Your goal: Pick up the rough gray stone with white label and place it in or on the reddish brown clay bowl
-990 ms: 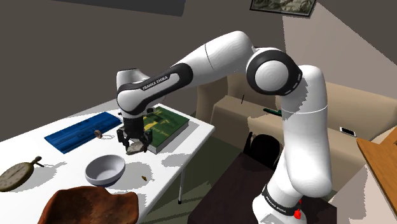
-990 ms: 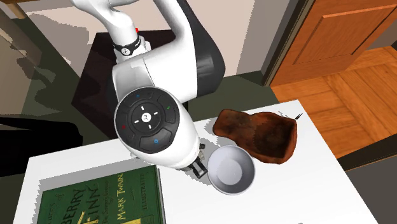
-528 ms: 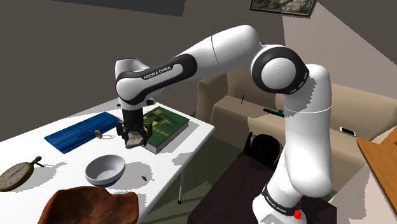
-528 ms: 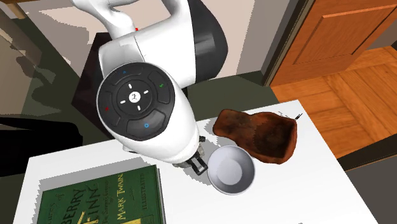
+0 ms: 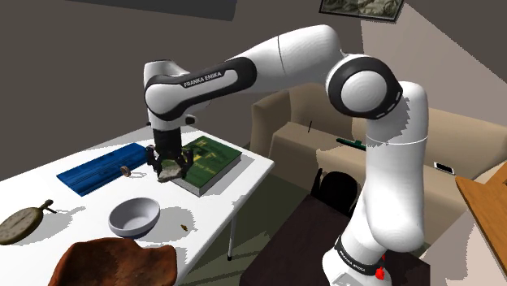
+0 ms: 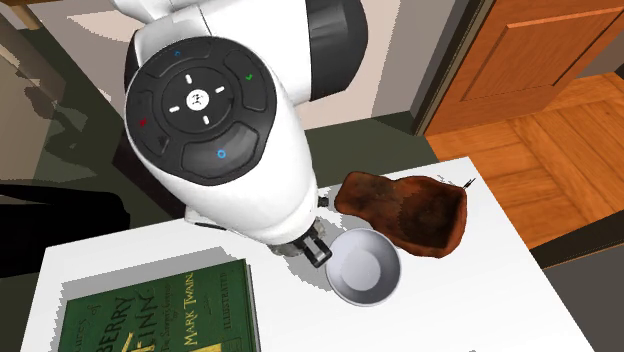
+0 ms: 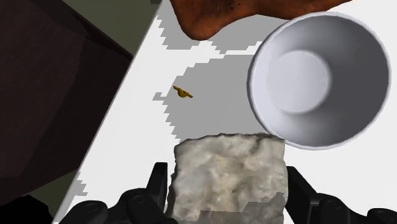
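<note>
Higher than a second ago, the stone (image 5: pixel 169 172) hangs clear of the white table (image 5: pixel 244 169), clamped tight in the black gripper (image 7: pixel 226 194) just beside the green book (image 5: pixel 210 158). To my eye the carry should sweep toward the shoulder view's near left, passing over the pale bowl (image 5: pixel 134 216) without letting go early, and release low over the reddish-brown bowl (image 5: pixel 114 262) at the table's near edge. The arm reaches far out from its stand, elbow high, forearm level, hand pointing straight down.
</note>
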